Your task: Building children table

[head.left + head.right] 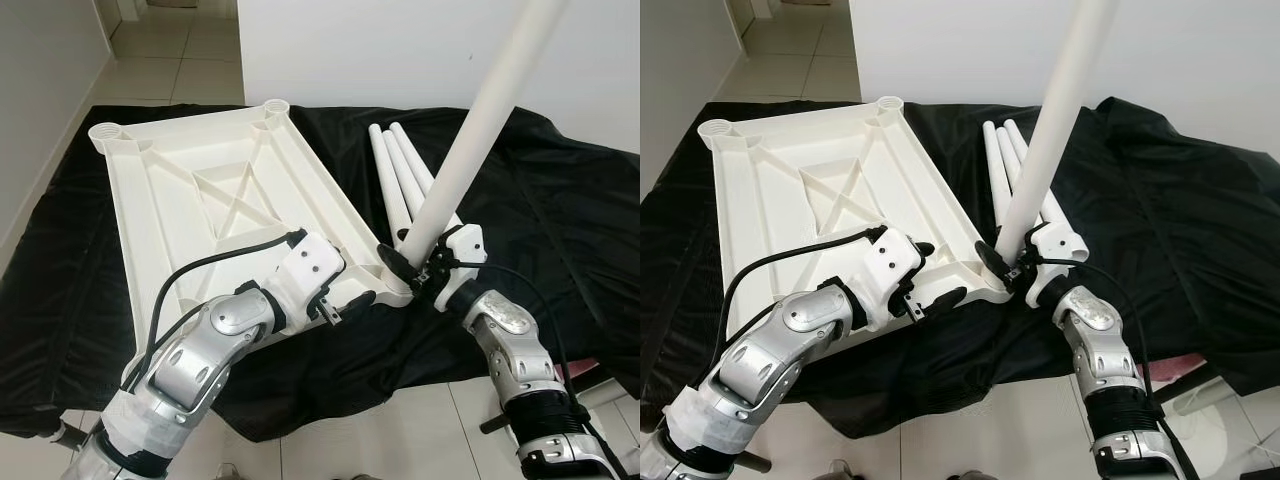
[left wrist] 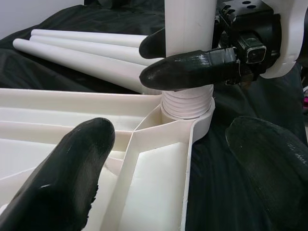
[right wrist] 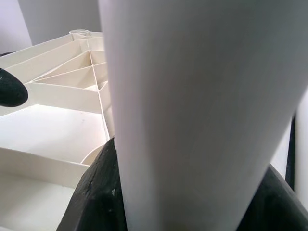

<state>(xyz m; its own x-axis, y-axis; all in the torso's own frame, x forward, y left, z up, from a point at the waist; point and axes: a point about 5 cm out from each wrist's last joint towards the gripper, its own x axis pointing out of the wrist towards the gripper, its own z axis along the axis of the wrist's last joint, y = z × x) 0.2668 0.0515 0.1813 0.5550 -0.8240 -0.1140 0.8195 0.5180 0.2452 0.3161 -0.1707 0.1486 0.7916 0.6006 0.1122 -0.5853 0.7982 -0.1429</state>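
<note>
A white tabletop (image 1: pixel 200 190) lies upside down on a black cloth, its ribs facing up. My right gripper (image 1: pixel 410 265) is shut on a long white leg (image 1: pixel 470 150) that stands tilted in the near right corner socket (image 2: pixel 187 108). The leg's threaded end sits in that socket. My left gripper (image 1: pixel 938 273) is open at the same corner. One of its fingertips (image 2: pixel 72 168) is inside the rim, the other over the cloth outside. Three spare legs (image 1: pixel 400 170) lie side by side on the cloth beyond the corner.
The black cloth (image 1: pixel 560 220) covers a work table up to a white wall (image 1: pixel 400 50) at the back. Light tiles (image 1: pixel 400 430) show at the near edge and in a corridor at the far left. A pink object (image 1: pixel 592 371) lies near my right arm.
</note>
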